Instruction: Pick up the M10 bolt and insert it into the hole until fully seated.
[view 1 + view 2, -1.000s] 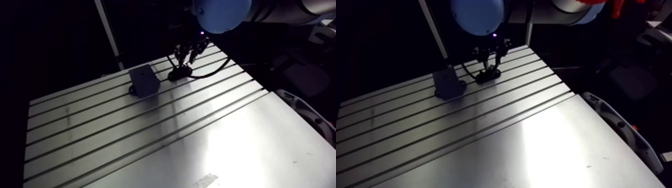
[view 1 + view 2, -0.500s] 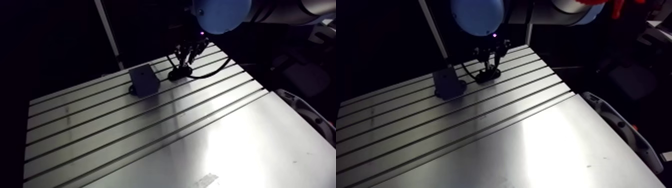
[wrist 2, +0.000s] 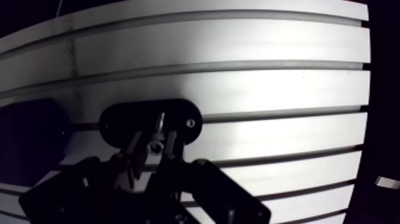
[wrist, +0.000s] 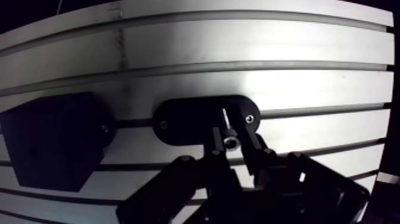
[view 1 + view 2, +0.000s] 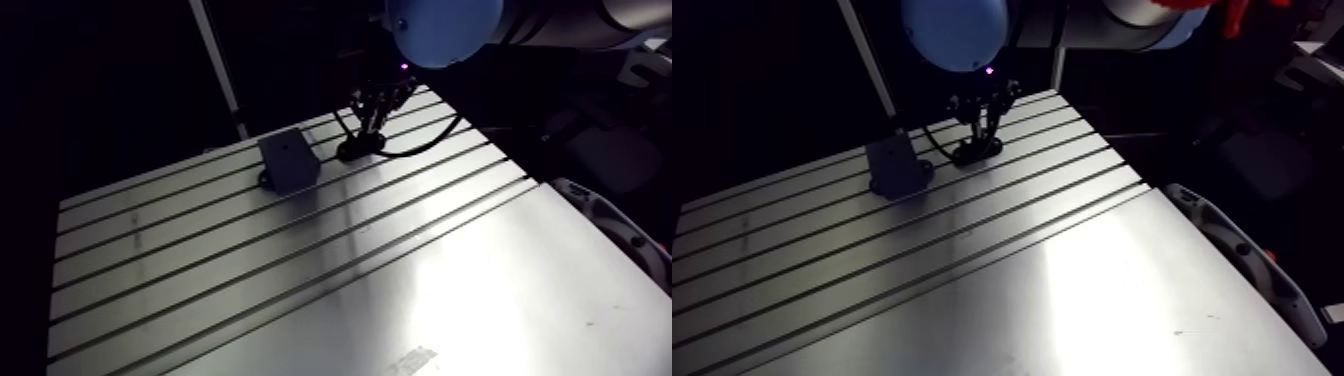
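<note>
The slotted table (image 5: 300,290) is the biggest thing here: broad and bare on the camera's side in the arm view, with its far edge near the spot where I work. A dark block (image 5: 288,162) stands on it. Just beside the block, a black oval plate (image 4: 190,122) is screwed down across one slot. My gripper (image 4: 233,136) hangs low over that plate, fingers clamped on the M10 bolt (image 4: 228,142). The bolt stands upright between them, socket head toward my wrist and shank tip at the plate. I judge this to be the pick. To do it well, I should lift straight up along the shank until the tip is free, with no sideways pull that could tilt the bolt in my grip. I take the hole to be in the block, though I cannot make it out clearly. I should carry the bolt high enough to pass the block's near edge. Open room lies over the bare table, away from the far edge.
</note>
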Robot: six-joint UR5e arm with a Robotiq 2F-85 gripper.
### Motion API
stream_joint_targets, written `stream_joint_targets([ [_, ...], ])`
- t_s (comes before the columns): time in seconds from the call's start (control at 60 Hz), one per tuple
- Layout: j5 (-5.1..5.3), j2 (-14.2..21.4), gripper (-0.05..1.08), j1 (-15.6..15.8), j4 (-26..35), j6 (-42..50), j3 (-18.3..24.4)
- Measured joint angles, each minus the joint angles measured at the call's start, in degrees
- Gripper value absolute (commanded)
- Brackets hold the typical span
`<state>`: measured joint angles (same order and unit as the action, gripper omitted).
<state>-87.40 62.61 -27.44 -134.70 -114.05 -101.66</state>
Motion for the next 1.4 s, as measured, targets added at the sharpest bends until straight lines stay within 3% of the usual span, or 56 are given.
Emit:
stream_joint_targets([
  [0.4, 0.06, -0.1, 0.69, 0.0, 0.0, 0.0, -0.1],
  [1.4, 0.34, 0.8, 0.84, 0.7, 0.3, -0.1, 0.2],
])
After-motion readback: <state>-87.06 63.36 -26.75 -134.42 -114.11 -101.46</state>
